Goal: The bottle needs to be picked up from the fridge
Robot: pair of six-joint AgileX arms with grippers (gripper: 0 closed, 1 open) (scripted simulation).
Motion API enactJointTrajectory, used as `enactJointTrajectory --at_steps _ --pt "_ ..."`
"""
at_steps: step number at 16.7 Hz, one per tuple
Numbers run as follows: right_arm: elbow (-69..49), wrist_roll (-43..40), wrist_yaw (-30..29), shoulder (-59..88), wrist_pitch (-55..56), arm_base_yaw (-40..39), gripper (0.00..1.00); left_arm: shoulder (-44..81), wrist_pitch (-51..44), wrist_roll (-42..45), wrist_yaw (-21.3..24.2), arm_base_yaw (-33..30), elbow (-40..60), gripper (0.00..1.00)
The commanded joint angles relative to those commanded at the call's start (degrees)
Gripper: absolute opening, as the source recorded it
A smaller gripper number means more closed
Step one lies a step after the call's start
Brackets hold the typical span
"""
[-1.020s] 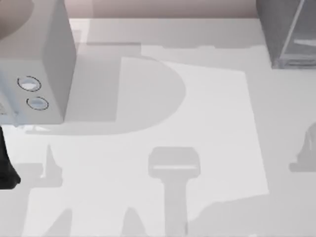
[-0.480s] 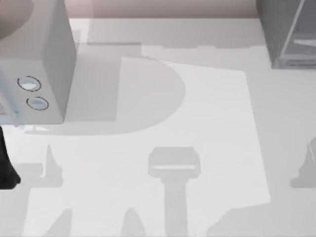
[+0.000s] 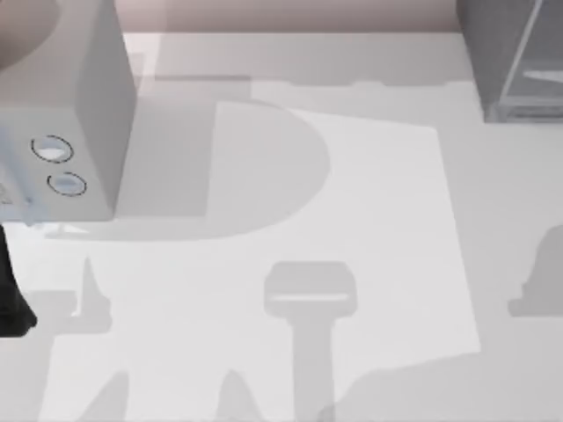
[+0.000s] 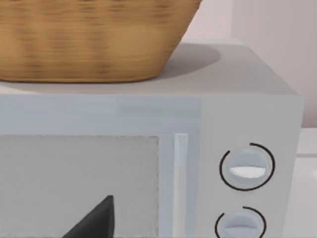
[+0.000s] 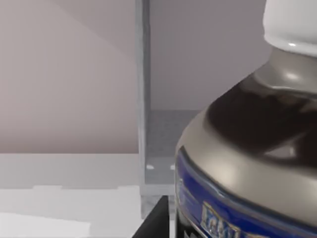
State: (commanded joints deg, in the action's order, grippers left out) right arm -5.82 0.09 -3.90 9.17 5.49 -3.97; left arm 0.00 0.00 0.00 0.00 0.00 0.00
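The bottle (image 5: 247, 163) looms very close in the right wrist view, with a white round cap, a dark neck and a blue label band. My right gripper's black finger (image 5: 154, 220) lies against the bottle's side, and the grip looks shut on it. Behind the bottle stand the fridge's grey corner post (image 5: 143, 99) and its floor. From above, the fridge (image 3: 515, 61) is a grey glass-sided box at the table's back right. My left arm (image 3: 10, 299) is parked at the left edge, and one of its black fingers (image 4: 94, 223) shows before the microwave door.
A grey microwave (image 3: 84, 114) with two round knobs (image 4: 246, 167) stands at the table's back left. A wicker basket (image 4: 89, 39) sits on top of it. The white table (image 3: 378, 229) carries only shadows in the middle and front.
The shadow at the table's right edge has shifted, dropping towards the front and then coming back up and a little left. The left arm and the microwave have stayed still.
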Motion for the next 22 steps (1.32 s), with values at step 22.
enactJointTrajectory --at_steps 22 --pt "-53.58 0.07 -40.29 107.18 50.61 -38.84 0.0 0.0 0.0 0.0 0.0 0.0 0.0 1.0"
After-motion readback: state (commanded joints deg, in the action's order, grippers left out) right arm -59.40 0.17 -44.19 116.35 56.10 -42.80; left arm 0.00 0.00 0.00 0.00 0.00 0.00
